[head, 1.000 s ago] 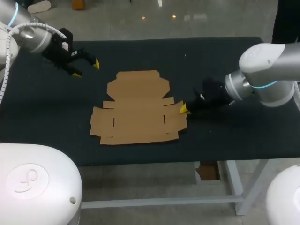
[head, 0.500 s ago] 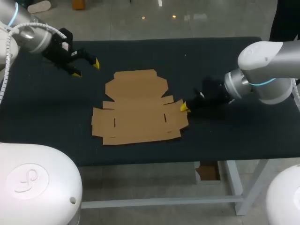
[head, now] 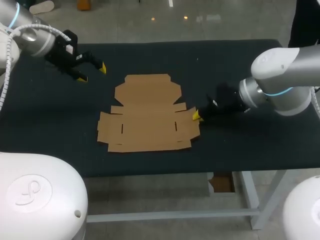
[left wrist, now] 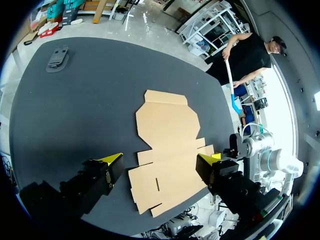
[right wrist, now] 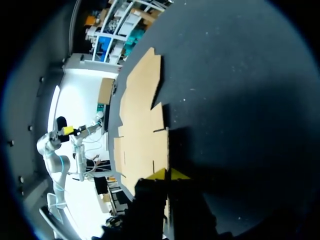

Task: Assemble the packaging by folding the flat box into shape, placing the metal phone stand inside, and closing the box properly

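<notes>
Right gripper (head: 196, 116) is parked at the edge of the flat box (head: 147, 117). From overhead one yellow tip shows plainly and a bit of the other, the rest lost against its black housing. Its own wrist camera has both tips pressed together at the near edge of the card. Whether a flap is nipped between them, I cannot tell.

Left gripper (head: 92, 73) hangs spread wide with nothing in it. The box lies flat on the table (head: 225, 65) ahead of it, well apart.

Against half a second ago, the box has shifted a touch on the table and the right arm has moved slightly with it. The left arm hasn't budged.

Now one that only the left wrist camera catches: a dark grey piece, seemingly the phone stand (left wrist: 57, 56). It lies far ahead of that gripper, beyond the box and off to one side. Overhead it cannot be made out against the dark table.
</notes>
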You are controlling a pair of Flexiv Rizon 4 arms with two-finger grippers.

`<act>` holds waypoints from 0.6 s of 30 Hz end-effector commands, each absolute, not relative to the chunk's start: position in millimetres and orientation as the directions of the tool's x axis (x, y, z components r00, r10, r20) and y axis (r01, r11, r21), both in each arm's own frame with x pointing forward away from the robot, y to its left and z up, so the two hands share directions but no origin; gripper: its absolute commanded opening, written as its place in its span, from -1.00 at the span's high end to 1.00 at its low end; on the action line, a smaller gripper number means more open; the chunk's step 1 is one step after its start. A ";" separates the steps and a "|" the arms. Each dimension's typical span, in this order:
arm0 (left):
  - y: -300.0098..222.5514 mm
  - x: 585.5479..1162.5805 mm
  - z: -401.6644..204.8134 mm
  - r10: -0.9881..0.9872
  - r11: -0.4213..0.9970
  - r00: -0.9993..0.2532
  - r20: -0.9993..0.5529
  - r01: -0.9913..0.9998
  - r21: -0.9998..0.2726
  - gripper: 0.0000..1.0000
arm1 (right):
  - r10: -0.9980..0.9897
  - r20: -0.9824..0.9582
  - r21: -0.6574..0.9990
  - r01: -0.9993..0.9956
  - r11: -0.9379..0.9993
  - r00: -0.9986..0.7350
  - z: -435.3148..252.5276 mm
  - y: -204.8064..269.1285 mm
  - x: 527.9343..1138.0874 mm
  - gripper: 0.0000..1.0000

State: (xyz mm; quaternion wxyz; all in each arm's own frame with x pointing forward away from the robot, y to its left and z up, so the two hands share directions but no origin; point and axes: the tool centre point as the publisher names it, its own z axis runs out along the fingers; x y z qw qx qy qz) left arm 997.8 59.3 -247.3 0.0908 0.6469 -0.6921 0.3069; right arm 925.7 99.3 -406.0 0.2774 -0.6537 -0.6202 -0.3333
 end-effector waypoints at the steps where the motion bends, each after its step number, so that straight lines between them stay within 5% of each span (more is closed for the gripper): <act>1: 58.9 997.3 -245.8 -0.843 -0.025 -0.143 0.519 -0.952 -0.304 -1.00 | 0.625 0.781 0.052 0.996 -0.079 0.009 -406.4 98.9 924.4 1.00; 5: 58.9 997.3 -245.8 -0.843 -0.025 -0.143 0.519 -0.952 -0.304 -1.00 | 0.625 0.780 0.047 0.995 -0.084 0.016 -407.8 97.6 925.2 1.00; 7: 58.9 997.3 -245.8 -0.843 -0.025 -0.143 0.519 -0.952 -0.304 -1.00 | 0.626 0.779 0.046 0.995 -0.087 0.019 -406.8 96.5 924.4 0.13; 8: 58.9 997.3 -245.8 -0.843 -0.025 -0.143 0.519 -0.952 -0.304 -1.00 | 0.627 0.779 0.046 0.995 -0.089 0.021 -406.0 95.9 924.2 -0.65; 9: 58.9 997.3 -245.8 -0.843 -0.025 -0.143 0.519 -0.952 -0.304 -1.00 | 0.627 0.779 0.046 0.995 -0.091 0.022 -405.0 94.8 924.1 -1.00; 18: 58.9 997.3 -245.8 -0.843 -0.025 -0.143 0.519 -0.952 -0.304 -1.00 | 0.633 0.774 0.071 0.991 -0.112 0.016 -374.8 66.8 926.2 -1.00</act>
